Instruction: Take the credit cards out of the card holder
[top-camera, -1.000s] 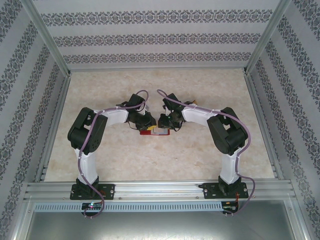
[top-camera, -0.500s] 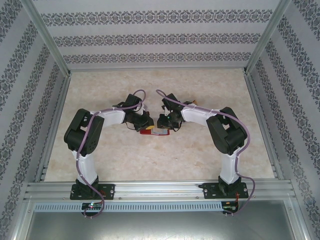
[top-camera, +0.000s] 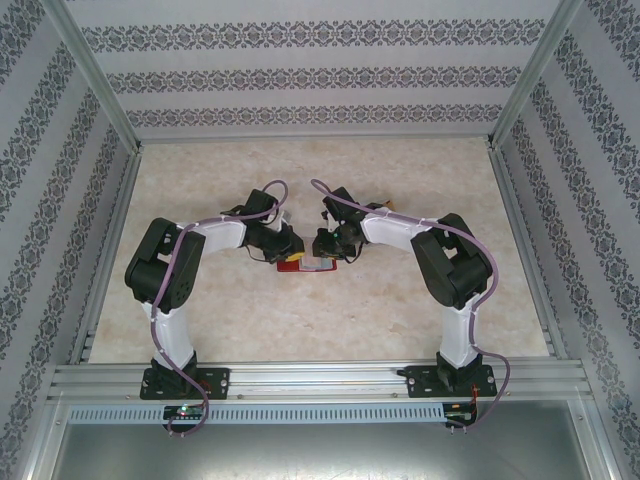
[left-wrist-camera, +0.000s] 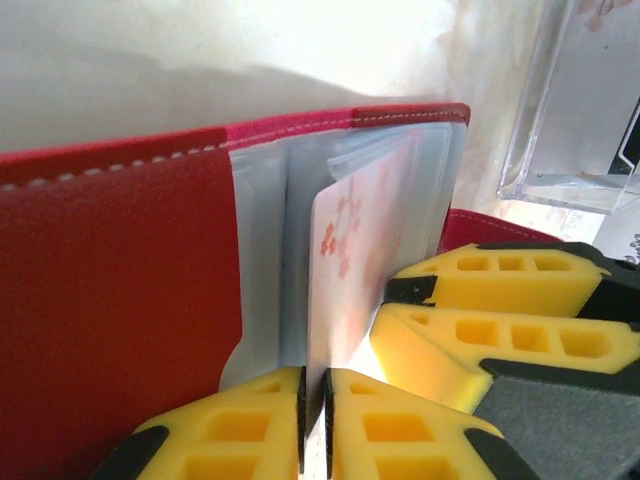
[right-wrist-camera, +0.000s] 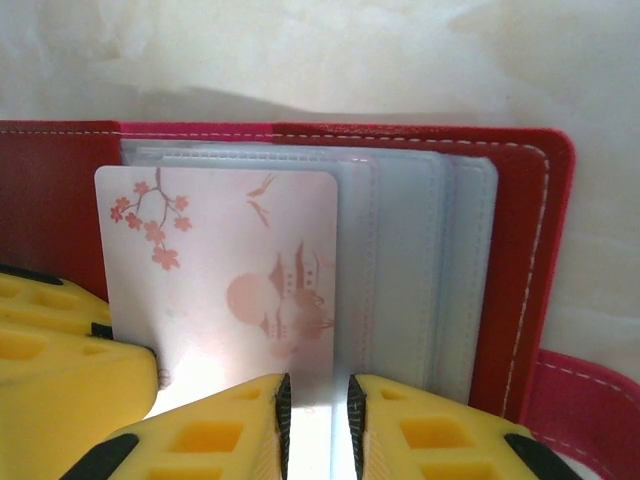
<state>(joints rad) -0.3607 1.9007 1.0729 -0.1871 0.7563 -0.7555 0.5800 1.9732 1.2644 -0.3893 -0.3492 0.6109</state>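
Your left tool (left-wrist-camera: 313, 420) is clenched on the left edge of a pale credit card (right-wrist-camera: 220, 270) printed with pink blossoms, birds and a pagoda. The thin card runs straight into the slit between its yellow fingers.

Your right tool (right-wrist-camera: 315, 420) is almost closed too. It appears to pinch the clear sleeves (right-wrist-camera: 400, 260) of the red card holder (right-wrist-camera: 520, 250), just beside the card.

The holder lies open on the worktop (top-camera: 330, 330), midway between the two arms, with both tools pressed in over it from either side.

Over the last second, the overhead view shows your left arm (top-camera: 165, 270) drawing back a little toward its own side, its elbow swinging outward. The right arm has hardly moved.

That looks like a pull on the card while the holder is held down, so the first extraction seems to be under way. The card's face is largely exposed in front of the sleeves. You cannot tell from here whether its far edge is still inside a pocket. No card lies free on the worktop yet.
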